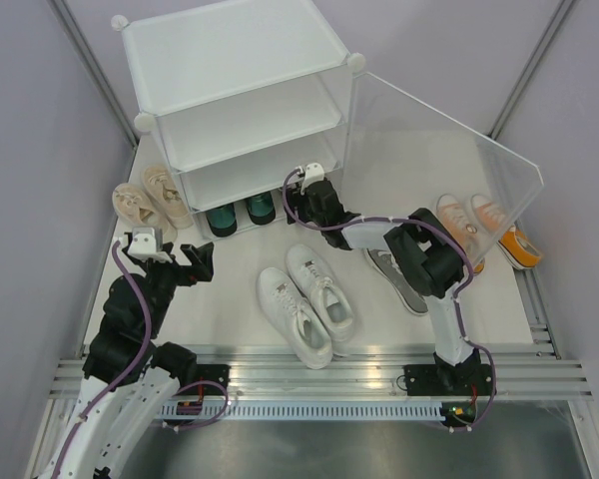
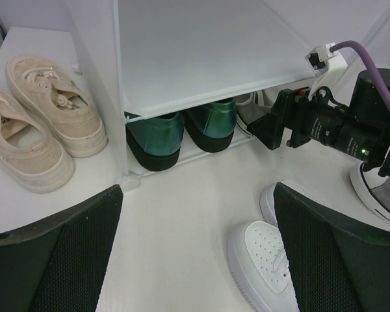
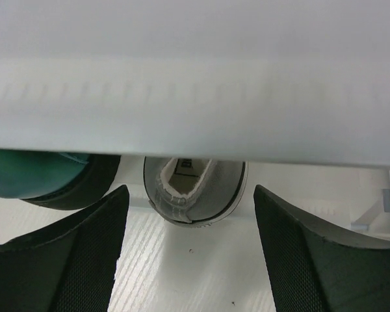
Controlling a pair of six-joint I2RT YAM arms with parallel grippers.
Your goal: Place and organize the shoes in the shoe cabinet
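The shoe cabinet [image 1: 242, 60] stands at the back with its clear door [image 1: 449, 150] swung open to the right. A dark green pair [image 1: 240, 215] sits in its bottom tier, heels outward. Beside that pair rests one grey shoe [image 3: 192, 188], heel toward me. My right gripper [image 3: 192, 253] hovers open just in front of this heel, fingers apart from it; from above the gripper [image 1: 301, 195] is at the tier's mouth. The other grey shoe [image 1: 399, 279] lies under the right arm. My left gripper [image 2: 195, 260] is open over bare table near the white pair [image 1: 309, 299].
A beige pair [image 1: 145, 200] lies left of the cabinet and an orange pair [image 1: 489, 225] lies behind the open door at the right. The cabinet's two upper tiers [image 1: 250, 120] hold nothing. Grey walls close both sides.
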